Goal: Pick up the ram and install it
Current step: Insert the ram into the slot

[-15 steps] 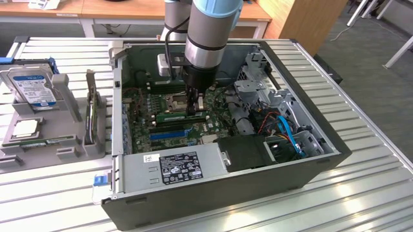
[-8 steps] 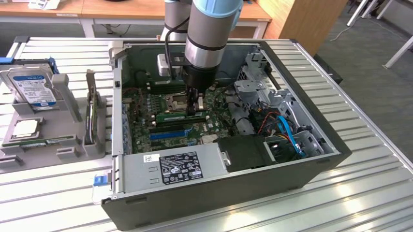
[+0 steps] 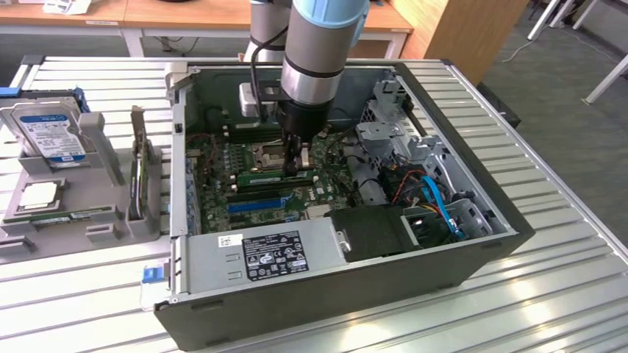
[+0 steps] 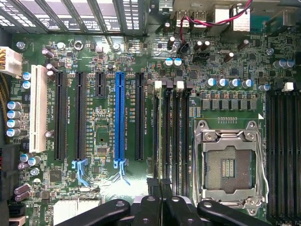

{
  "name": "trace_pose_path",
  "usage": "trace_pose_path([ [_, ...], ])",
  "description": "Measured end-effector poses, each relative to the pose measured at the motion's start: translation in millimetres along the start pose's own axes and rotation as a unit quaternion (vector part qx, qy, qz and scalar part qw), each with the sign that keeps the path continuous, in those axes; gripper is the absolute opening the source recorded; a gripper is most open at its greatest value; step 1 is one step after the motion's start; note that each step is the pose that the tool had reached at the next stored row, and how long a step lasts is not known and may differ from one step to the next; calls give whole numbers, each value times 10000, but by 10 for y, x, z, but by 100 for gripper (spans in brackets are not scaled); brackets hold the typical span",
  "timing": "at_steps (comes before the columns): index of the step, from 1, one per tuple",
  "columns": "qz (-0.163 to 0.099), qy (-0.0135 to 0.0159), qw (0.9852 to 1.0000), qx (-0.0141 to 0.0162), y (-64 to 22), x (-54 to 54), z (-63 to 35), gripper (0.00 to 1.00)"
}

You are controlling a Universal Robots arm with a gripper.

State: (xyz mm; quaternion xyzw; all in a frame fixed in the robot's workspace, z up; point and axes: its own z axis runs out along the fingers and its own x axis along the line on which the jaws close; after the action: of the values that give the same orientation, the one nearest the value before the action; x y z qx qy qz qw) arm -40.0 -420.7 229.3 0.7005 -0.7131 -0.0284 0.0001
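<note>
The arm reaches straight down into the open computer case (image 3: pixel 343 301), near the centre of the exterior view. The jaws of its gripper (image 3: pixel 297 166) are together, apparently pinching the ram (image 3: pixel 265 177) by its thin top edge. That way the green stick stands on edge along the memory slots (image 4: pixel 170 136), just beside the empty processor socket (image 4: pixel 229 162). Held upright like that, it can meet a slot squarely. In the wrist view the dark fingers (image 4: pixel 149 207) sit at lower middle, over those slots. Whether the stick is fully seated, I cannot tell.
</note>
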Motion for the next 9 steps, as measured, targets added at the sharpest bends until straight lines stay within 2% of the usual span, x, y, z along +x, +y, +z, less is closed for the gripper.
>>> trace_pose_path([
  [9, 0, 0, 10000, 0, -10, 0, 0, 11],
])
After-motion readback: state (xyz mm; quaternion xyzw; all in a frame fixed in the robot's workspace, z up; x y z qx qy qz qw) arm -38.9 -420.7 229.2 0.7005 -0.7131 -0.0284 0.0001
